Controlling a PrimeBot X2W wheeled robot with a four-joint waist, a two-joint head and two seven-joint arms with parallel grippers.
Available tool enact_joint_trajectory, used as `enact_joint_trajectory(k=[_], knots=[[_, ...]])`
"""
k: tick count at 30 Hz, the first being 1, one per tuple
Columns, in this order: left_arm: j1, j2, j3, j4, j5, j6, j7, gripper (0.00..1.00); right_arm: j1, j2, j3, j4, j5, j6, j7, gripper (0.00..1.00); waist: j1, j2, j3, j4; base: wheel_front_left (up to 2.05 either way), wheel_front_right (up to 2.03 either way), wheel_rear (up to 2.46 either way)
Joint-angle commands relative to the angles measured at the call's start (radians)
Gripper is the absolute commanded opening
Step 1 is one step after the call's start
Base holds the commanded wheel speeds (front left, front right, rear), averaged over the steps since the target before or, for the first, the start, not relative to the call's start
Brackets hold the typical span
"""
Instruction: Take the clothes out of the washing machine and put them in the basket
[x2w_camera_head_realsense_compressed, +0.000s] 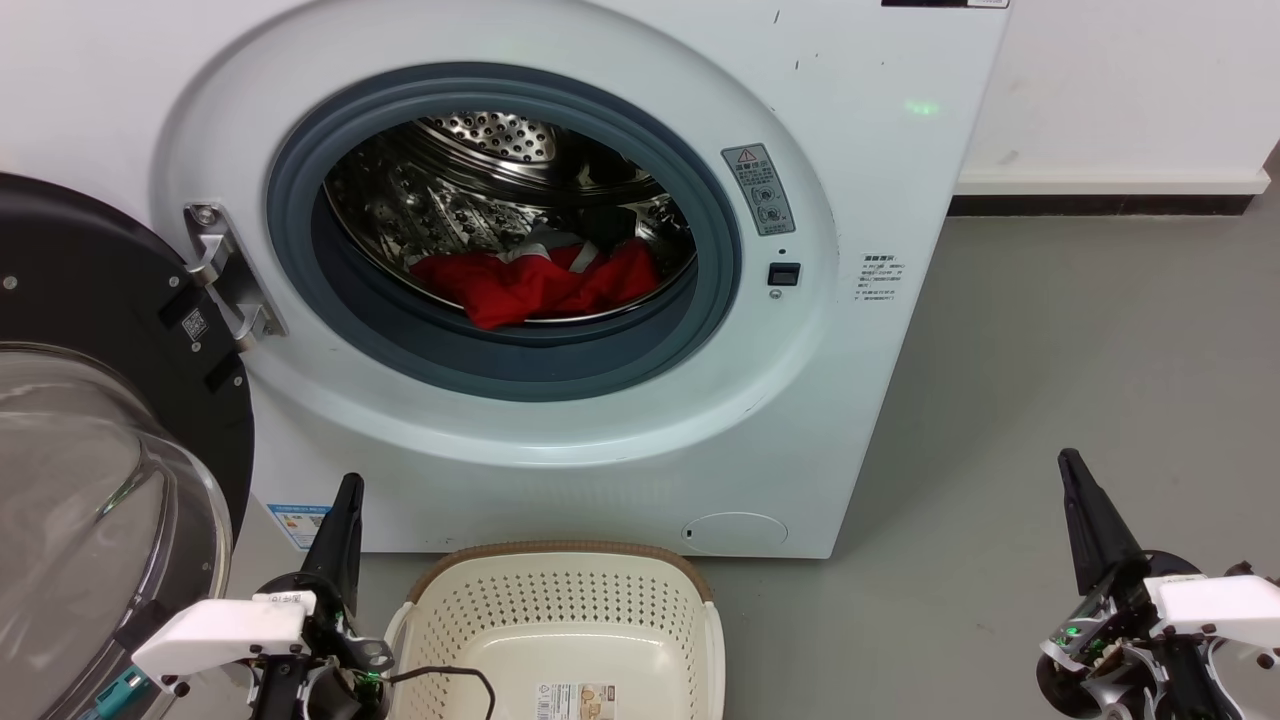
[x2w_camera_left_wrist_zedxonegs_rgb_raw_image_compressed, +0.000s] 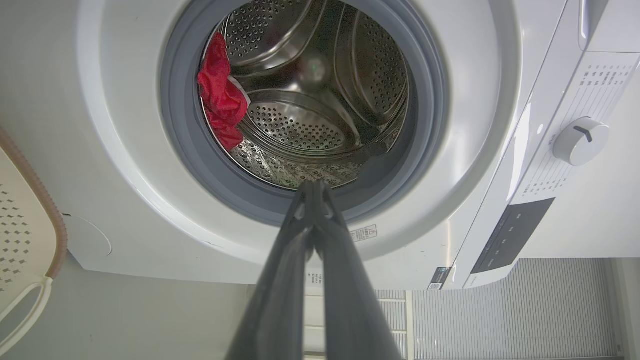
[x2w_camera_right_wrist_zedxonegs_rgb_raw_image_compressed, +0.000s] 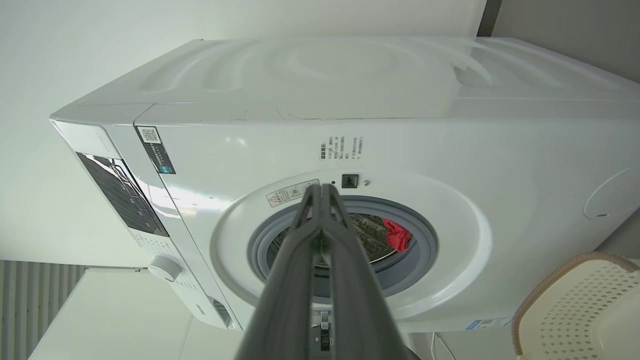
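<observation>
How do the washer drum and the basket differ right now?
The drum is shiny steel; the basket is cream plastic with a brown rim. The drum holds the red clothes; the basket holds none. The drum opens forward, the basket upward. Both have perforated walls.

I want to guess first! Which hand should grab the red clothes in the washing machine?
Probably the left. The left hand is in front of the washing machine, nearer the clothes and beside the basket. The right hand is off to the side, over the floor.
</observation>
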Motion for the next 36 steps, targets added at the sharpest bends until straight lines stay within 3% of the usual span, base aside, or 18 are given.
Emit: enact_joint_trajectory(k=[1, 19, 20, 30, 36], knots=[[-0.005, -0.001, 0.002, 0.0, -0.002, -0.004, 0.002, 0.0, -0.013, 0.003, 0.001, 0.001, -0.004, 0.0, 0.0, 0.0, 0.0, -0.0001, 0.0, 0.0, 0.0, 0.0, 0.0], [-0.005, -0.001, 0.002, 0.0, -0.002, -0.004, 0.002, 0.0, -0.013, 0.003, 0.001, 0.001, -0.004, 0.0, 0.0, 0.0, 0.0, -0.0001, 0.0, 0.0, 0.0, 0.0, 0.0], [0.001, 0.0, -0.001, 0.003, 0.0, 0.0, 0.0, 1.0, 0.002, 0.0, 0.0, 0.002, 0.0, 0.0, 0.0, 1.0, 0.0, -0.0001, 0.0, 0.0, 0.0, 0.0, 0.0], [-0.012, 0.002, -0.049, -0.009, 0.035, 0.0, -0.049, 1.0, 0.016, 0.0, 0.01, -0.016, -0.026, 0.0, -0.049, 1.0, 0.0, -0.0001, 0.002, 0.0, 0.0, 0.0, 0.0], [-0.023, 0.005, -0.059, -0.027, 0.118, 0.0, -0.077, 1.0, 0.022, 0.0, 0.018, -0.044, -0.112, 0.0, -0.077, 1.0, 0.0, -0.0001, 0.003, 0.001, 0.0, 0.0, 0.0]])
